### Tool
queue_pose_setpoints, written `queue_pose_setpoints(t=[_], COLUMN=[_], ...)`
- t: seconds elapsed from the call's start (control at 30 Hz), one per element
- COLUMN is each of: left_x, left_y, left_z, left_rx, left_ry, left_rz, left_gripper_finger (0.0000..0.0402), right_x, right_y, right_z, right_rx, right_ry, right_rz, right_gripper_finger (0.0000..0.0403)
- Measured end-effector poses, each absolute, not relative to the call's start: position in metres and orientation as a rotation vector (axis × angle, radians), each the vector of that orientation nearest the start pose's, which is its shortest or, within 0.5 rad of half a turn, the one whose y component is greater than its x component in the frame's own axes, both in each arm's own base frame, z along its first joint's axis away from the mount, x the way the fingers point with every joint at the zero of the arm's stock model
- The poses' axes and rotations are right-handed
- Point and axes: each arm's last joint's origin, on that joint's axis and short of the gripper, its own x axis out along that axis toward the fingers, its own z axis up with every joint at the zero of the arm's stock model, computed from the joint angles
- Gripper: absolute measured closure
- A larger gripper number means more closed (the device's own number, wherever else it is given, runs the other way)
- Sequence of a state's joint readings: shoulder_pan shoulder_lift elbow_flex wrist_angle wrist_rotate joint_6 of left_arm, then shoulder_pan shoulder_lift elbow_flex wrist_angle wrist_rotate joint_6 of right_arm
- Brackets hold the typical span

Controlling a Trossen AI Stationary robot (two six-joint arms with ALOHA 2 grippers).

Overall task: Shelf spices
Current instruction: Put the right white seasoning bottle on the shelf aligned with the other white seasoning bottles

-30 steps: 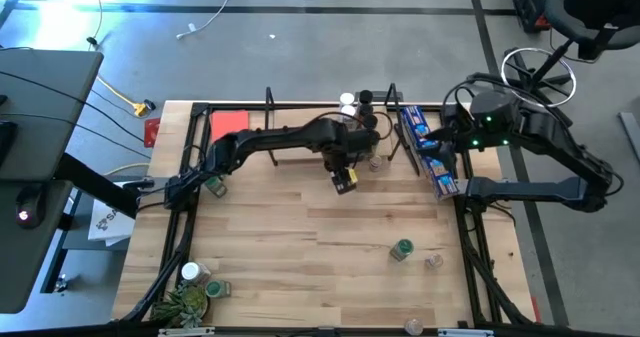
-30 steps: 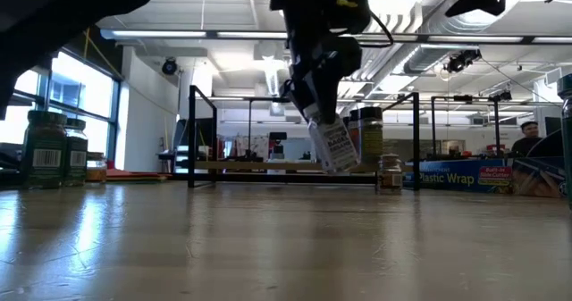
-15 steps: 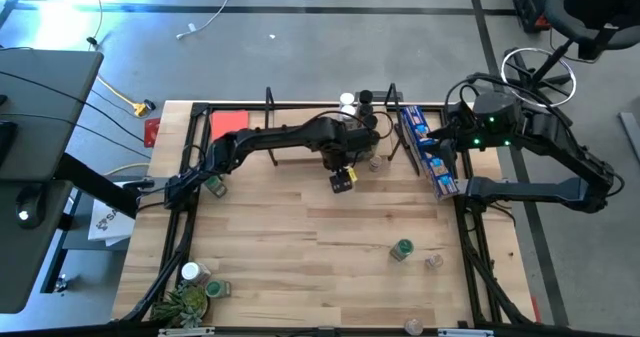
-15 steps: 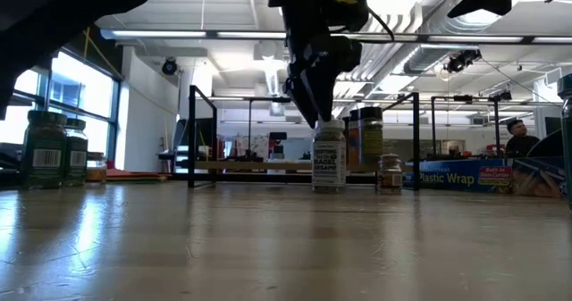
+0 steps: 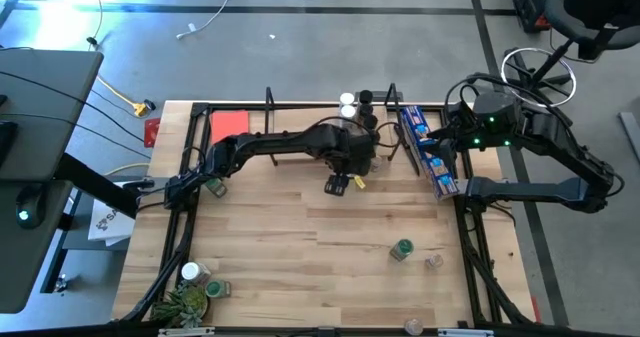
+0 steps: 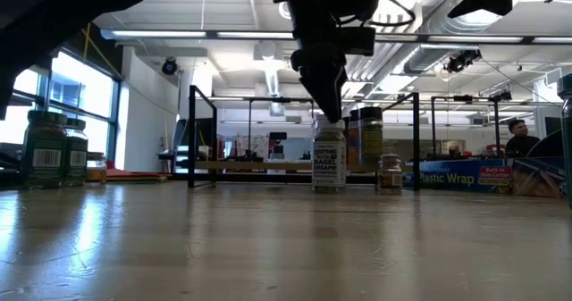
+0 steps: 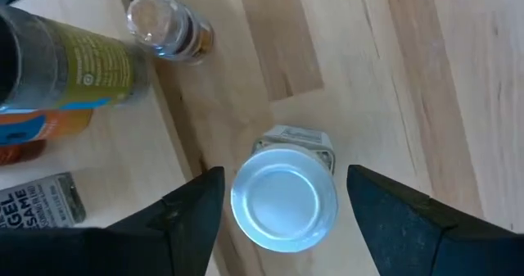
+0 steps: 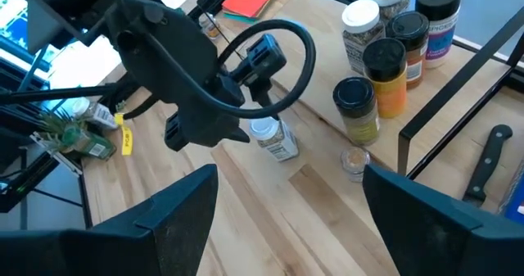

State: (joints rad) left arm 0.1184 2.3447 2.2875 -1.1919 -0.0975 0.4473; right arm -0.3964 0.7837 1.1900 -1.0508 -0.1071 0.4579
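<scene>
A spice jar with a white lid (image 7: pixel 283 198) and a printed label stands upright on its base on the table (image 6: pixel 329 158), just in front of the shelf (image 6: pixel 268 165). My left gripper (image 7: pixel 282 178) hangs over it, open, one finger on either side of the lid with a gap at each. Several jars (image 8: pixel 385 59) with white and black lids stand on the shelf's right end. A tiny clear jar (image 7: pixel 168 26) stands on the table beside them. My right gripper (image 8: pixel 286 178) waits open above the blue packet (image 5: pixel 430 152).
A green-lidded jar (image 5: pixel 402 249) and a small clear one (image 5: pixel 433 262) sit near the table's right near part. More jars (image 5: pixel 190 273) and a potted plant (image 5: pixel 185 302) fill the left near corner. A red card (image 5: pixel 230 124) lies at the far left.
My left gripper has lowered the jar from a tilted hold in the air until it stood upright on the table in front of the shelf. The gripper has then turned about over the lid, and its fingers now stand apart from it.
</scene>
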Motion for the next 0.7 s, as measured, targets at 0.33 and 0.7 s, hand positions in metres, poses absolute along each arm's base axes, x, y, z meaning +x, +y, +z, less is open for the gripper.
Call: queue_pose_setpoints(t=[0.33,0.7], left_x=[0.481,0.481], left_y=[0.06,0.056], left_z=[0.233,0.227], left_rx=[0.391,0.371], left_ry=[1.315,1.356], left_rz=[-0.134,-0.089], left_gripper_finger=[0.0163,0.0203], right_x=[0.104,0.104], right_y=[-0.04,-0.04], right_z=[0.383,0.383], right_rx=[0.611,0.612], right_ry=[0.557,0.56], right_rz=[-0.421,-0.421], right_gripper_finger=[0.0102,0.0102])
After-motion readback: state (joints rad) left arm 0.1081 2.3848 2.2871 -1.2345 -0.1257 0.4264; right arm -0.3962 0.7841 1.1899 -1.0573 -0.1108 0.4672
